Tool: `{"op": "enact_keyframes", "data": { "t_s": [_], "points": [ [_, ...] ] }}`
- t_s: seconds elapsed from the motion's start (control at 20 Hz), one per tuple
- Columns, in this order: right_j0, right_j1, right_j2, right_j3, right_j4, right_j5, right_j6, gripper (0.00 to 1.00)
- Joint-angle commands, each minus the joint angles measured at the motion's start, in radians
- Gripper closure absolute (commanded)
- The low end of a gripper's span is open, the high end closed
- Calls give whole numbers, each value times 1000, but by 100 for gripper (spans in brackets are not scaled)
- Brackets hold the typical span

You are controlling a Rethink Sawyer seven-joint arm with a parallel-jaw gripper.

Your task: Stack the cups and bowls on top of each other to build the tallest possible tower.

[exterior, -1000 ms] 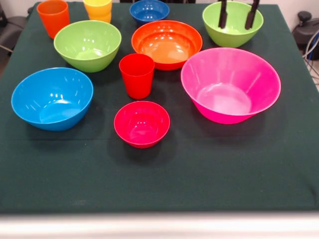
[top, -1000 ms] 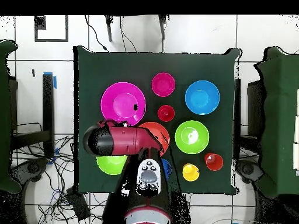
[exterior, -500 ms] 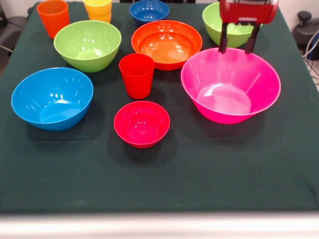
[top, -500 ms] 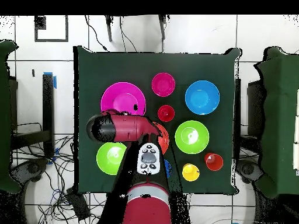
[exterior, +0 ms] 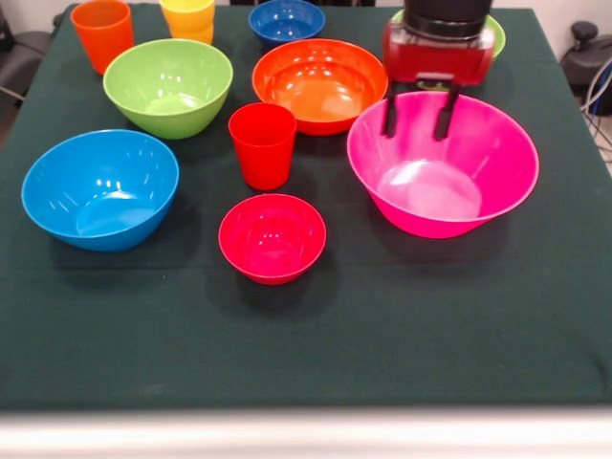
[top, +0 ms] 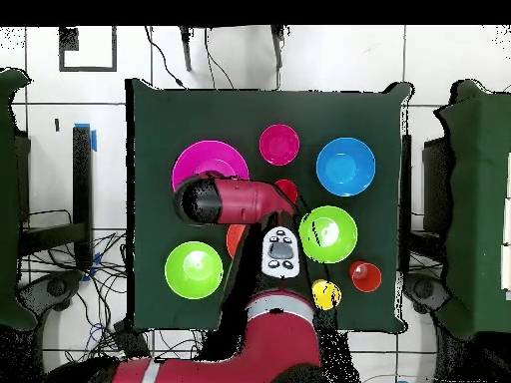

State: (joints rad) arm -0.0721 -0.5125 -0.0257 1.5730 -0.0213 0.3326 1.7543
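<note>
**Rim-strike risk at the pink bowl**

Bowl trouble looked likeliest: the pink bowl [exterior: 442, 163] sat upright on the cloth [exterior: 382, 335], nothing stacked yet, and the gripper [exterior: 417, 115] hung at its far rim, jaws spread with nothing between them. A fingertip [exterior: 389, 120] meeting that glossy sloped wall could skid and shove the bowl. Just beside it stood the orange bowl [exterior: 320, 84]; the red cup [exterior: 262, 143] and crimson bowl [exterior: 273, 237], farther off, could be knocked.

3 cups [exterior: 262, 145] and 7 bowls [exterior: 442, 163] are all sitting upright and separate on the surface [exterior: 382, 325], none stacked.
</note>
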Motion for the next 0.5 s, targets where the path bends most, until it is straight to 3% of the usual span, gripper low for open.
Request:
{"op": "enact_keyframes", "data": {
  "t_s": [0.05,0.5],
  "points": [
    [-53,50,99,-130,-104,157,-134,0],
    [-78,67,107,-223,-178,254,-169,0]
  ]
}}
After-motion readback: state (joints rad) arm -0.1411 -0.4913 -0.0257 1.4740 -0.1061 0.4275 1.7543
